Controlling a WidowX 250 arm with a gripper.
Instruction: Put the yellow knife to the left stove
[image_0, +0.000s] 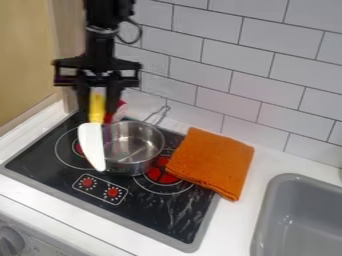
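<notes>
Hand (98, 102) gripping yellow knife (93, 142), blade at L rim of pot (137, 162), room betw. it & L edge of stove (40, 155).

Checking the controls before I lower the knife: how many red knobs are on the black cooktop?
2, both in the outlined panel near the front of the cooktop: the left knob and the right knob, slightly lower in view. Nothing covers the panel.
</notes>
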